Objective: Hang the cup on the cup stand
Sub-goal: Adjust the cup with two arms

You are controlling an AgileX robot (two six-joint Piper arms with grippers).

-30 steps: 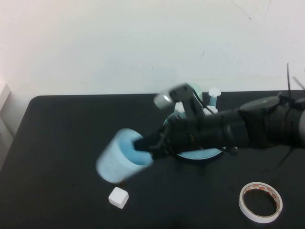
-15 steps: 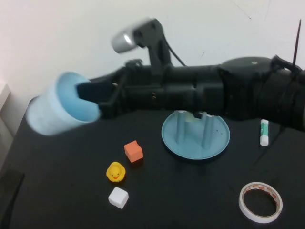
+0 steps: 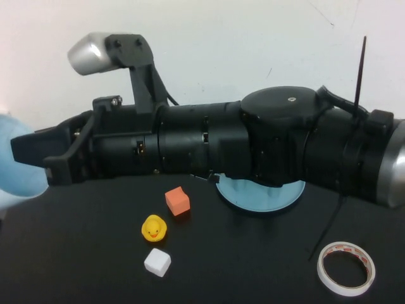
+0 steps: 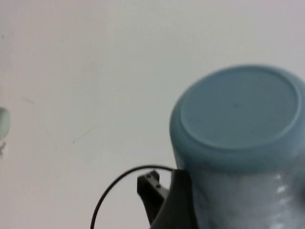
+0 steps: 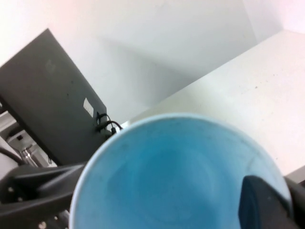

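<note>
The right gripper is clenched on the light blue cup's rim at the far left, raised off the table. The cup lies roughly level, mouth toward the right arm. The cup stand sits well to the right, under that forearm. The left gripper waits past the cup's base; it is open.
</note>
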